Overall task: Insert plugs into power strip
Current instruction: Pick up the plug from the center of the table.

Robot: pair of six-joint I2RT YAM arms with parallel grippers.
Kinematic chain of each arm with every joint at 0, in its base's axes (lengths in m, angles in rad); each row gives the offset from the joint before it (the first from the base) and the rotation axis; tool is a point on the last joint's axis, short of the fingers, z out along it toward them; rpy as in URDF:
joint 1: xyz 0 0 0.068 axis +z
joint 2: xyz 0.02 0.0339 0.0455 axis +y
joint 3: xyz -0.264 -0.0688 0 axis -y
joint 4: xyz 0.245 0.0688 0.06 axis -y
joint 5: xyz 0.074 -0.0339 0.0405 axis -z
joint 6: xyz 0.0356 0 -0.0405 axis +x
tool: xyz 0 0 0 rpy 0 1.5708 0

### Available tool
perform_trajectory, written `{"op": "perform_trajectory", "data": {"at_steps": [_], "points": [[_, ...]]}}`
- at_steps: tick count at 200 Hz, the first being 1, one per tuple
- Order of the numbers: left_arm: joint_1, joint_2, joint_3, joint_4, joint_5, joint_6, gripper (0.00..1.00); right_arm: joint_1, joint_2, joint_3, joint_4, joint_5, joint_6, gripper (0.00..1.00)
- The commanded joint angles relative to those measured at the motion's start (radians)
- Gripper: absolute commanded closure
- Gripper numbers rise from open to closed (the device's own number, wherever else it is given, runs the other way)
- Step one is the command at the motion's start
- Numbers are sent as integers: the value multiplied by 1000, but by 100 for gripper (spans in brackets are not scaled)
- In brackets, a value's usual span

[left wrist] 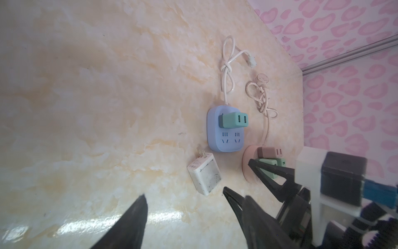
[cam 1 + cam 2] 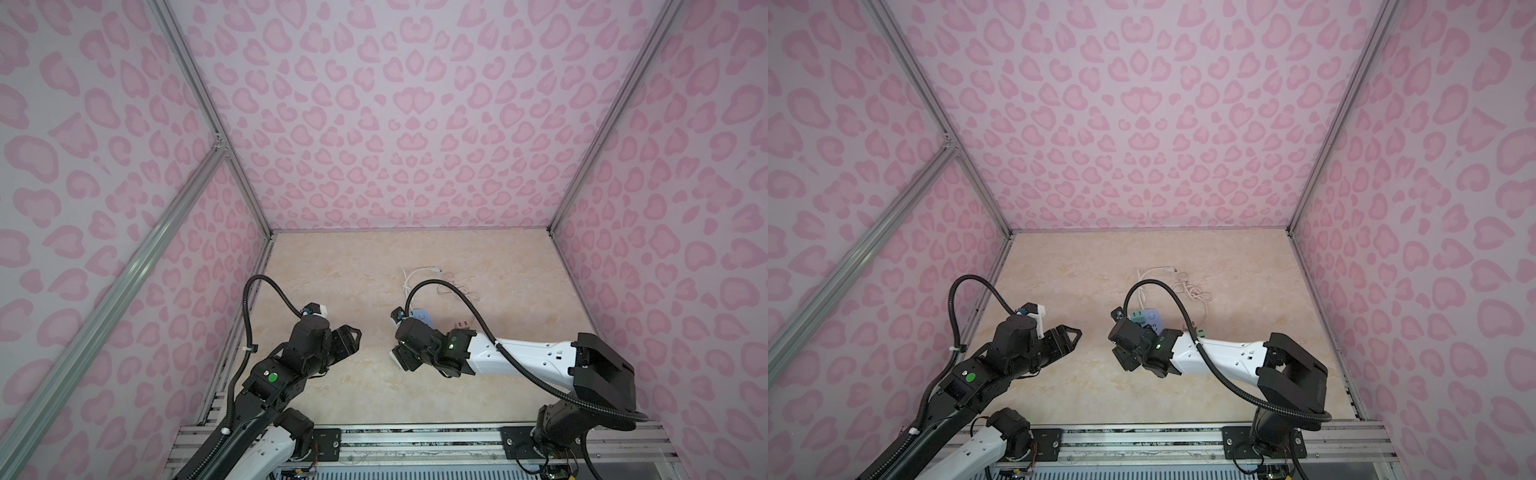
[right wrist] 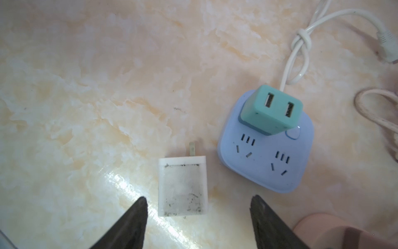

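Bright diffuse light; glare streak on tabletop [image 3: 120,179]; near foreground blurred.

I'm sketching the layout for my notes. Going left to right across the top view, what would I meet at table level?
In a top view: left gripper → blue power strip → mint green plug.

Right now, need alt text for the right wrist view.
A scuffed white plug lies flat on the marbled table between the fingers of the open right claw, touching neither, prong end facing away. Beside it sits a blue power strip with a teal plug inserted, two sockets free, and a knotted white cord.
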Motion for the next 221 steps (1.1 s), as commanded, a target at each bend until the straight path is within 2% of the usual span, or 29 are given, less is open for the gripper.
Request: {"op": "perform_trajectory", "data": {"at_steps": [1,32,55,115,182,221], "points": [[-1,16,0,-14,-20,14,28,1,9,-49,90,-29,-49,22],[0,31,-15,5,-12,11,29,-6,5,-90,108,-44,-39,24],[0,13,-37,26,-22,8,29,-13,13,-126,158,-110,-48,28],[0,13,-42,14,-27,28,29,-31,88,-88,168,-204,-61,30],[1,3,-62,17,-28,13,29,-56,143,-59,145,-234,-53,35],[0,0,-80,41,-25,-11,29,-62,150,-55,116,-232,-68,43]]}}
